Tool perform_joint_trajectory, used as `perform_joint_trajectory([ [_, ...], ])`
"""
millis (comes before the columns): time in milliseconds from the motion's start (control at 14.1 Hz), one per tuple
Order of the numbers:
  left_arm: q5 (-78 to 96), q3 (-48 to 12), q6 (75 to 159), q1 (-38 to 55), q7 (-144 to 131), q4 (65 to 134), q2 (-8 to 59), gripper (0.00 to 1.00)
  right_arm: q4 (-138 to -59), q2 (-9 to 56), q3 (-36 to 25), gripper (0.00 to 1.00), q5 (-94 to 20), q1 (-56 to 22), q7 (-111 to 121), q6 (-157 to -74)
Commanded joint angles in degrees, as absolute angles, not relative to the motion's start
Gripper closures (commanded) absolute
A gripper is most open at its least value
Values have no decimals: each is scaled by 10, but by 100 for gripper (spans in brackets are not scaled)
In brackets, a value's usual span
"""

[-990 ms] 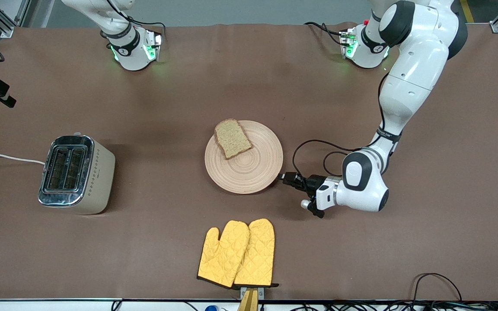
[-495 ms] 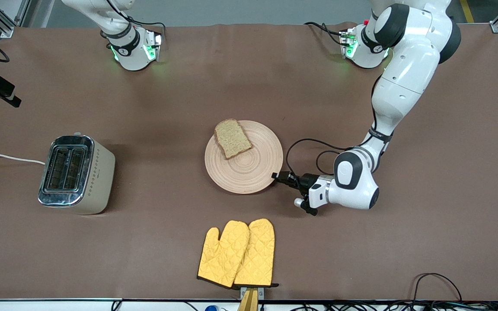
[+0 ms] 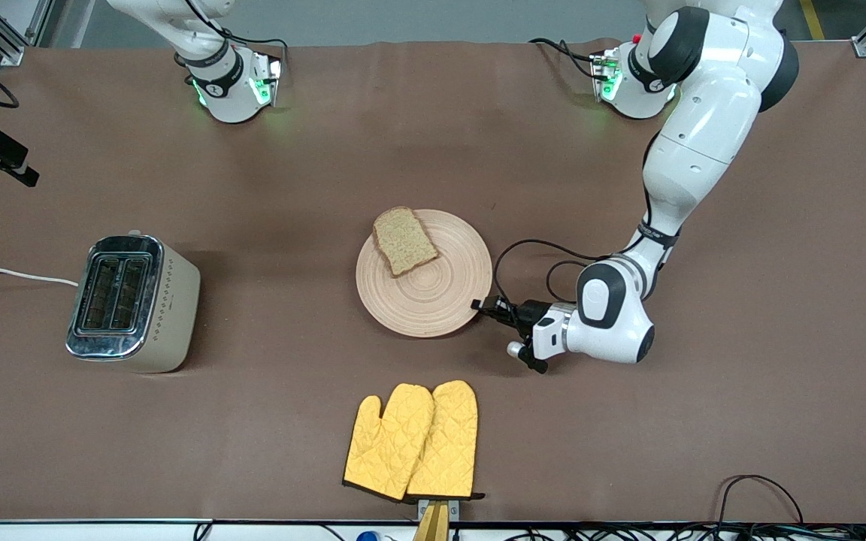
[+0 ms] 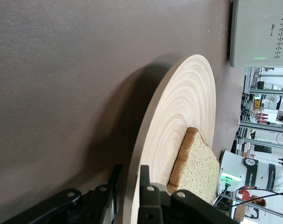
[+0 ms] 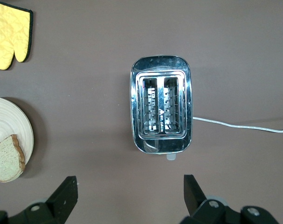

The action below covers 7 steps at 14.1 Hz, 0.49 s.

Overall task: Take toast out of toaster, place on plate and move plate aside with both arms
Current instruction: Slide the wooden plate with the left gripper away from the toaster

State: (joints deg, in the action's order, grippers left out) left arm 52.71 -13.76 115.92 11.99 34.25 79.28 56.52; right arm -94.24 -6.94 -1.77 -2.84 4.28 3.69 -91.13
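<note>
The round pale wooden plate [image 3: 433, 300] lies at the table's middle and also shows in the left wrist view [image 4: 179, 121]. The toast [image 3: 404, 240] lies flat on the part of the plate nearest the robots' bases; it also shows in the left wrist view [image 4: 197, 168]. My left gripper [image 3: 476, 305] is low at the plate's rim toward the left arm's end. In the left wrist view its gripper [image 4: 130, 170] has one finger under the rim and one on top, closed against it. My right gripper [image 5: 127, 186] is open and empty, high over the table beside the toaster.
A silver toaster [image 3: 132, 300] with two empty slots stands toward the right arm's end, its white cord [image 3: 12, 274] running off the table. Two yellow oven mitts [image 3: 414, 439] lie nearer the front camera than the plate. The toaster also shows in the right wrist view [image 5: 161, 109].
My left gripper has slid in toward the plate until its fingers sit around the rim. The plate and toast have not moved.
</note>
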Motion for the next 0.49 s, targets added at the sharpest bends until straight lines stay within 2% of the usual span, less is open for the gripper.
perform_joint_trajectory([
  [0,539,-138,1165,127,357,790,568,93,-933,-65,-15,0,-22,45,41,-904],
  [71,539,-138,1165,129,357,789,568,99,-933,-66,-15,0,-21,45,41,-904],
  [424,542,-137,1165,130,346,787,548,100,-933,-66,-14,0,-20,44,40,-904],
])
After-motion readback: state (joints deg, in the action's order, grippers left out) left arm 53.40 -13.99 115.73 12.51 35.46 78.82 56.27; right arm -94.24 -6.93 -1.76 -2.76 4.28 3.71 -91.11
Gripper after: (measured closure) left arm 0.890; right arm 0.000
